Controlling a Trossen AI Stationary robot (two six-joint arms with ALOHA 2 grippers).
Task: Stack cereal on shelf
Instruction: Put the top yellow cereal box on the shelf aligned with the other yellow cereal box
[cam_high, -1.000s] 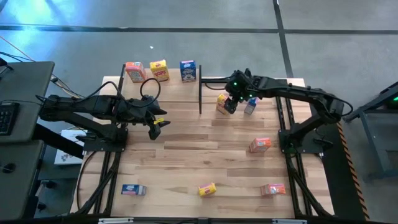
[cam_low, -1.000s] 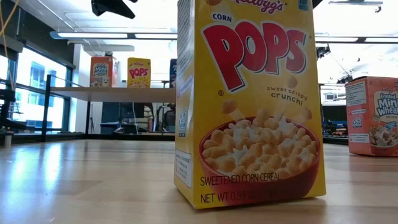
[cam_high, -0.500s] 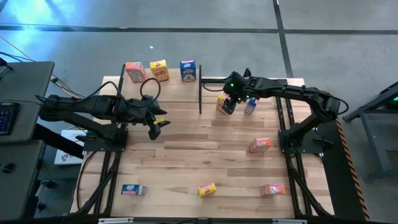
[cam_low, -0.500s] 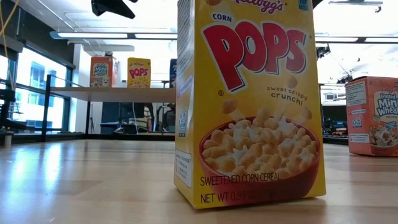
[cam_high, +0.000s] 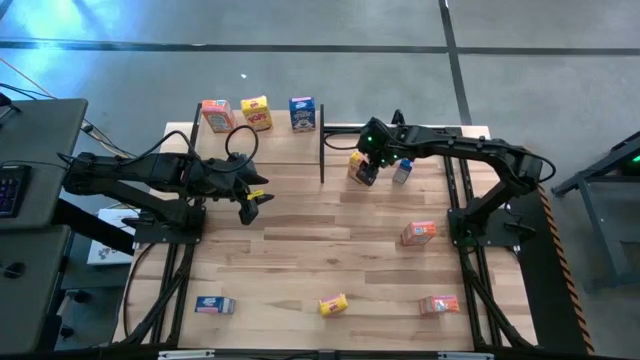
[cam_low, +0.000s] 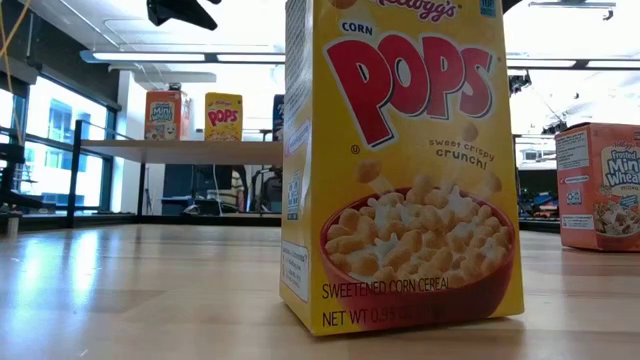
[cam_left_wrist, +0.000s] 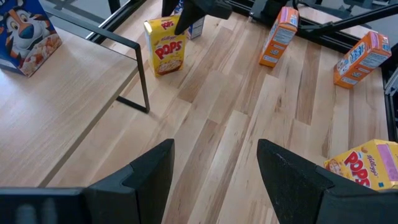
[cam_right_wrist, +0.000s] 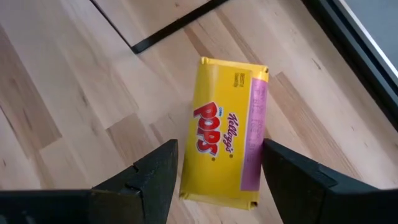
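Right end effector (cam_right_wrist: 214, 171) part open, straddling upright yellow cardboard Pops cereal box (cam_right_wrist: 227, 127) w/o contact: prob light, crushable; pinch broad faces gently.

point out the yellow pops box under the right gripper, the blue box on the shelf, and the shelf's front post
yellow Pops box (cam_right_wrist: 227, 127): right wrist view, its top panel
blue box (cam_high: 302, 112): high view, box middle
shelf's front post (cam_left_wrist: 143, 78): left wrist view, mid-post
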